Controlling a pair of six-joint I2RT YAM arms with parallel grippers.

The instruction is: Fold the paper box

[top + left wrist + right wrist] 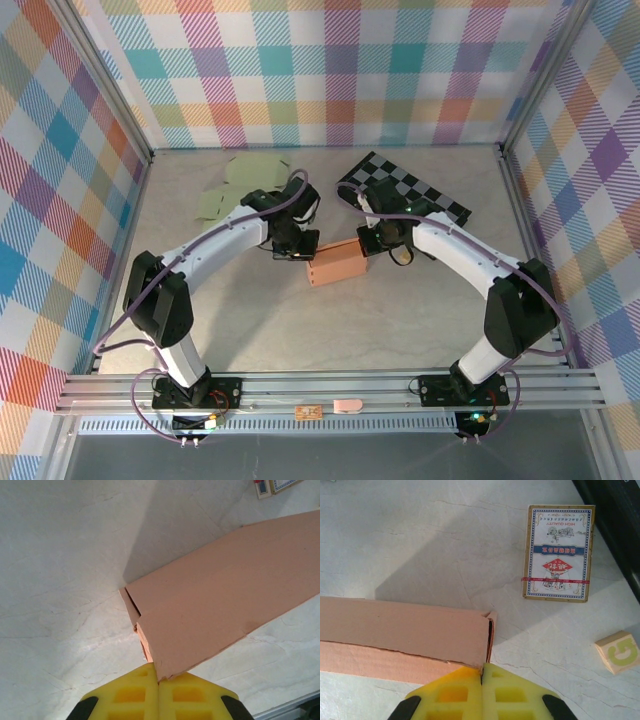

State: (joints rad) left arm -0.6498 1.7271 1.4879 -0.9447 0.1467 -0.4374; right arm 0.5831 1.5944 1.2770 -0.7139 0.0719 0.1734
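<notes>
The salmon paper box (338, 262) lies in the middle of the table, between both grippers. My left gripper (298, 250) is at its left end. In the left wrist view the yellow fingers (130, 695) are pressed together, and my left gripper (159, 677) is shut on a ragged corner of the box's top panel (225, 595). My right gripper (368, 240) is at the box's right end. In the right wrist view, my right gripper (482, 669) is shut on the lower corner of the box wall (405, 630), beside the slightly open end flap (491, 630).
A pack of playing cards (558, 552) and a small wooden block with a green figure (618, 651) lie right of the box. A black-and-white checkered board (405, 187) sits behind the right arm. Pale green sheets (245, 180) lie at the back left.
</notes>
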